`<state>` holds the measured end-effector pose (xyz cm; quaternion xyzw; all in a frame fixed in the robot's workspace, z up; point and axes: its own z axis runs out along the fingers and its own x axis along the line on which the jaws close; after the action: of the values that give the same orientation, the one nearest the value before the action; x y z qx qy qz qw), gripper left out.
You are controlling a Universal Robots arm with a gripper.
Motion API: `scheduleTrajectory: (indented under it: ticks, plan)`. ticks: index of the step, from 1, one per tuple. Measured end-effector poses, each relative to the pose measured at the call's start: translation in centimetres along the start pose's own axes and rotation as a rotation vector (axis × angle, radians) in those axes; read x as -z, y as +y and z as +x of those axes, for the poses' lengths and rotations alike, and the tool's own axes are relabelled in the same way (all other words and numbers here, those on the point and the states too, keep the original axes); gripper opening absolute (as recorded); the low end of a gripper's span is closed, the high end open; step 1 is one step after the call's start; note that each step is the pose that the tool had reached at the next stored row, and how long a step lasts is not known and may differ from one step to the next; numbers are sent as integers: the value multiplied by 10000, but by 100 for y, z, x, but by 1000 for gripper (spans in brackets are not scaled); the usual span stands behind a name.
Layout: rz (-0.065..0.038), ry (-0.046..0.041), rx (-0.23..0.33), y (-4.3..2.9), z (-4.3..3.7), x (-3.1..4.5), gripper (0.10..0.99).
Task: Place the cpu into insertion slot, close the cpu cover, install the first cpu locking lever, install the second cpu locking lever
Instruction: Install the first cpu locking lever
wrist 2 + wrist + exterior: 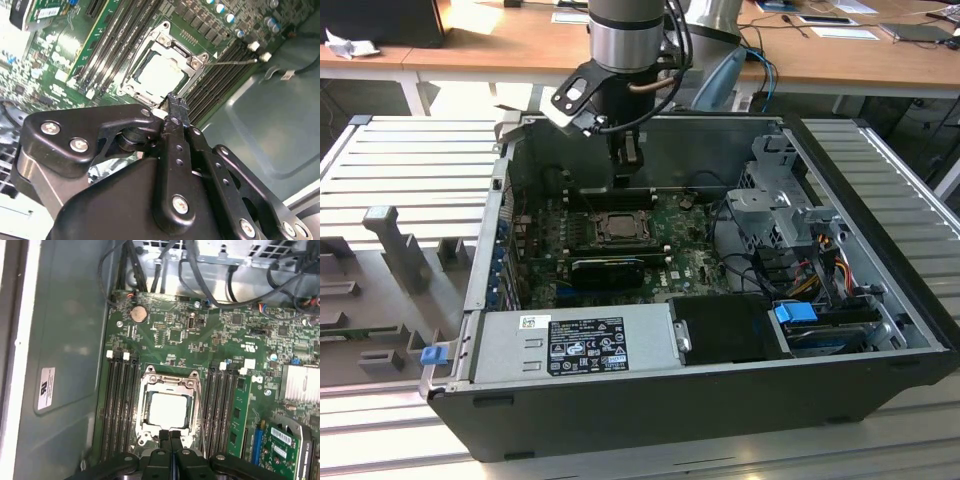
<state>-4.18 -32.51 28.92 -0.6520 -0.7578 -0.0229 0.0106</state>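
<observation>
The cpu (167,409) lies flat in the insertion slot (141,436) on the green motherboard, its silver top showing through the window of the cpu cover (167,383), which lies down over it. In the exterior view the cpu (617,226) sits below my gripper (627,165). My gripper (170,435) hovers at the socket's near edge, shut with nothing held. In the second wrist view its tips (173,100) point at the cover's rim beside the cpu (159,75). A thin wire lever (232,62) juts out from one socket corner.
Black memory slots (120,405) flank the socket on both sides. The open computer case (620,400) holds a power supply (575,345), a drive cage (780,205) and loose cables (165,265). A heatsink (300,382) and an expansion card (280,445) stand near the socket.
</observation>
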Motion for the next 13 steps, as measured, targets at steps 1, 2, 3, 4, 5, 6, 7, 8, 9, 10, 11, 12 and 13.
scheduleTrajectory:
  ticks: [1,2,3,4,5,6,7,8,9,10,11,12,13]
  plan:
    - [9,4,197,0,0,0,106]
    - [22,10,483,0,0,0,106]
    - [31,13,666,0,0,0,106]
    - [40,17,856,0,0,-1,106]
    - [51,23,1103,0,0,-1,106]
    - [60,27,1294,0,0,-2,106]
    - [71,32,1545,0,0,-2,106]
    - [78,35,1684,0,0,-2,106]
    - [81,37,1768,0,0,-2,106]
    - [89,39,1911,0,0,-2,106]
    - [94,43,2035,0,0,-3,106]
    - [110,49,2372,0,0,-4,106]
    - [125,56,2698,0,0,-4,106]
